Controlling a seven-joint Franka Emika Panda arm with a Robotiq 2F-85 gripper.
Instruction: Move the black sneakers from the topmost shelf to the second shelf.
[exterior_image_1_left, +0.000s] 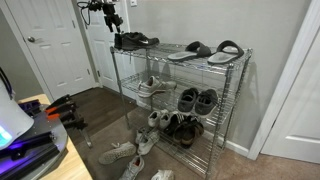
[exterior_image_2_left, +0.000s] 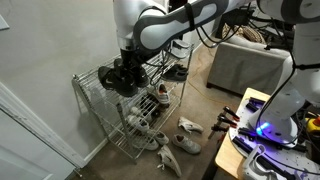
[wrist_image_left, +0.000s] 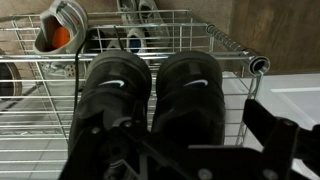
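- While the sneakers are seen side by side on the top shelf, at the end of the rack, the claw is seen just above them; it is open.
- If only one shoe is gripped, its mate may be knocked off the edge at 3 o'clock in the wrist view.
- If the fingers are pushed between the wires, they may be caught and the rack tugged.
- Since the second shelf is partly taken up by other shoes, a collision may be caused at set-down.
- If the hold is loose, a sneaker may be dropped.
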